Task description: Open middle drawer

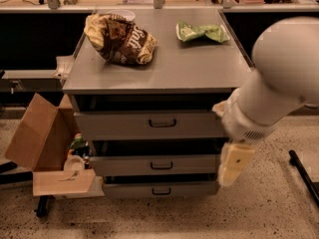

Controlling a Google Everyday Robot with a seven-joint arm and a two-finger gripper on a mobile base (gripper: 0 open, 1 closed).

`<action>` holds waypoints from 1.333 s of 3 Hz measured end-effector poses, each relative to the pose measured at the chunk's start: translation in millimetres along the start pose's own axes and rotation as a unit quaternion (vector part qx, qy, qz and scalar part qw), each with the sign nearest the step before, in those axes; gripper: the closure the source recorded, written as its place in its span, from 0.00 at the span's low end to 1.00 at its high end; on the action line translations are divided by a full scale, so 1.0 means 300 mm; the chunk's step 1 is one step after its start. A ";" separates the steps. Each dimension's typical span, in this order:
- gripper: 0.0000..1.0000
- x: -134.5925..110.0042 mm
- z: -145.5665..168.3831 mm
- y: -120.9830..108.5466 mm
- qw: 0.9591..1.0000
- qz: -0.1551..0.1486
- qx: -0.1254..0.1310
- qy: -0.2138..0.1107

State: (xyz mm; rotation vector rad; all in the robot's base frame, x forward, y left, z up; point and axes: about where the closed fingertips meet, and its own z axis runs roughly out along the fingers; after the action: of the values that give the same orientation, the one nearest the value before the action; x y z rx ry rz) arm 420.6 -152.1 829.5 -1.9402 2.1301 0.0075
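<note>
The grey cabinet [159,78] has three drawers stacked in its front. The middle drawer [124,165] is a wide shallow grey panel with a small dark loop handle [162,166] at its centre, and it stands slightly proud of the frame, like the other two. My gripper [233,164], cream-coloured, hangs from the big white arm [279,78] at the cabinet's right front corner. It is level with the middle drawer's right end, well to the right of the handle and not touching it.
The taller top drawer [114,126] and the narrow bottom drawer [129,190] sit above and below. A brown chip bag [119,38] and a green bag [201,32] lie on the cabinet top. An open cardboard box [37,133] stands left. A black bar [304,176] lies on the floor right.
</note>
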 end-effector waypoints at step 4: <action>0.00 0.148 0.708 0.013 0.999 -0.033 -0.018 -0.002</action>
State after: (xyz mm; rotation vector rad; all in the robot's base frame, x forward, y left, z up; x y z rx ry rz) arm 453.2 -157.5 614.8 -2.0295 2.0758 0.0371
